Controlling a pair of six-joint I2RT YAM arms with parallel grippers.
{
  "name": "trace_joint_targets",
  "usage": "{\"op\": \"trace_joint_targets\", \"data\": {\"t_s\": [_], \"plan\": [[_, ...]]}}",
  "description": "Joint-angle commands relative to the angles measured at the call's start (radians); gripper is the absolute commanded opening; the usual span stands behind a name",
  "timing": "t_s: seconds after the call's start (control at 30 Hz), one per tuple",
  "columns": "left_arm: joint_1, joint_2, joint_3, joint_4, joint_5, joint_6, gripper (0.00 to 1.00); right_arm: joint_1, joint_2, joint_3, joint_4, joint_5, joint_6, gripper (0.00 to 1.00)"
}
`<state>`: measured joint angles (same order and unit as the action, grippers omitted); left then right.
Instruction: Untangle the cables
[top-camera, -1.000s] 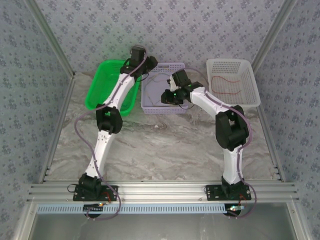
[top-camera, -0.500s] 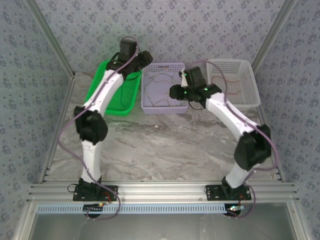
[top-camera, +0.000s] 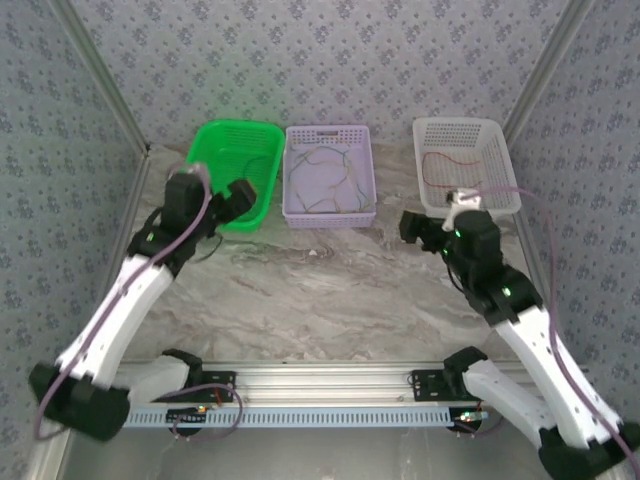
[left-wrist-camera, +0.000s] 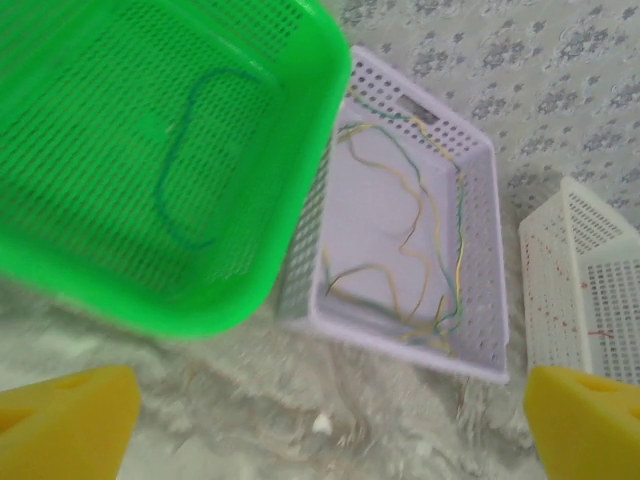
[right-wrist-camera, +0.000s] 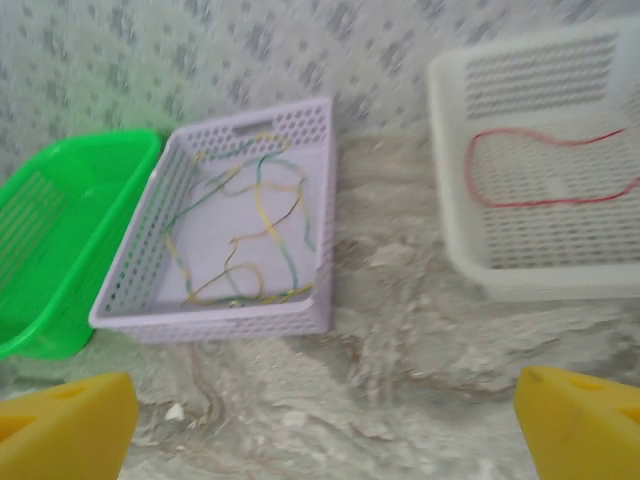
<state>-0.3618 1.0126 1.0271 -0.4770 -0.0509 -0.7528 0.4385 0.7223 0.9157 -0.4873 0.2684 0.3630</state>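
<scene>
Overhead and wrist views share lavender basket (top-camera: 328, 215).

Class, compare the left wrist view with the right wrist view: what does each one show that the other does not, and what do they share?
Left wrist, not right wrist: a dark cable looped on the floor of the green basket.
Right wrist, not left wrist: the red cable laid out as a whole loop in the white basket; the left wrist view cuts that basket off.
Both: the lilac basket holding tangled yellow and green cables, on the marbled table.
</scene>
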Motion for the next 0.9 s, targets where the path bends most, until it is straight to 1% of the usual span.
{"op": "trace_joint_targets", "data": {"t_s": [0.0, 0.07, 0.1, 0.13, 0.17, 0.2, 0.27, 0.3, 0.37, 0.4, 0.43, 0.47, 0.5, 0.53, 0.57, 0.6, 0.67, 0.73, 0.8, 0.87], "plan": [[0.004, -0.153, -0.158, -0.092, -0.022, 0.032, 0.99, -0.002, -0.127, -0.078, -0.063, 0.182, -0.052, 0.99], [0.007, -0.215, -0.204, -0.168, -0.073, 0.031, 0.99, 0.002, -0.209, -0.122, -0.067, 0.265, 0.008, 0.99], [0.007, -0.229, -0.207, -0.226, -0.133, 0.013, 0.99, 0.004, -0.227, -0.136, -0.098, 0.349, 0.092, 0.99], [0.007, -0.240, -0.204, -0.290, -0.216, -0.025, 0.99, 0.003, -0.234, -0.137, -0.195, 0.452, 0.232, 0.99], [0.007, -0.246, -0.203, -0.346, -0.299, -0.066, 0.99, 0.000, -0.237, -0.158, -0.207, 0.506, 0.286, 0.99], [0.007, -0.252, -0.208, -0.368, -0.364, -0.089, 0.99, -0.002, -0.246, -0.208, -0.128, 0.498, 0.211, 0.99], [0.007, -0.282, -0.263, -0.317, -0.448, -0.067, 0.99, -0.008, -0.250, -0.357, 0.185, 0.418, -0.042, 0.99], [0.007, -0.312, -0.313, -0.233, -0.464, -0.003, 0.99, -0.010, -0.236, -0.429, 0.307, 0.398, -0.117, 0.99], [0.007, -0.374, -0.441, -0.011, -0.476, 0.166, 0.99, -0.019, -0.184, -0.532, 0.452, 0.376, -0.226, 0.99], [0.007, -0.401, -0.500, 0.079, -0.509, 0.220, 0.99, -0.033, -0.148, -0.569, 0.512, 0.367, -0.266, 0.99], [0.008, -0.415, -0.546, 0.157, -0.540, 0.270, 0.99, -0.050, -0.117, -0.596, 0.554, 0.348, -0.289, 0.99], [0.007, -0.420, -0.596, 0.248, -0.576, 0.347, 0.99, -0.073, -0.081, -0.618, 0.594, 0.329, -0.301, 0.99], [0.007, -0.408, -0.631, 0.329, -0.608, 0.439, 0.99, -0.099, -0.043, -0.640, 0.643, 0.306, -0.308, 0.99], [0.009, -0.387, -0.655, 0.383, -0.640, 0.491, 0.99, -0.124, -0.007, -0.659, 0.690, 0.283, -0.307, 0.99], [0.019, -0.350, -0.686, 0.466, -0.639, 0.543, 0.99, -0.160, 0.041, -0.674, 0.738, 0.250, -0.296, 0.99], [0.032, -0.313, -0.710, 0.549, -0.612, 0.594, 0.99, -0.197, 0.085, -0.685, 0.783, 0.211, -0.294, 0.99], [0.063, -0.209, -0.748, 0.717, -0.550, 0.649, 0.99, -0.264, 0.202, -0.696, 0.891, 0.133, -0.295, 0.99], [0.098, -0.101, -0.753, 0.821, -0.526, 0.671, 0.99, -0.314, 0.300, -0.684, 0.977, 0.070, -0.320, 0.99], [0.143, 0.000, -0.758, 0.937, -0.452, 0.668, 0.99, -0.340, 0.383, -0.665, 1.052, 0.043, -0.330, 0.99], [0.166, 0.116, -0.757, 1.073, -0.416, 0.679, 0.99, -0.386, 0.458, -0.660, 1.151, -0.027, -0.344, 0.99]]}}
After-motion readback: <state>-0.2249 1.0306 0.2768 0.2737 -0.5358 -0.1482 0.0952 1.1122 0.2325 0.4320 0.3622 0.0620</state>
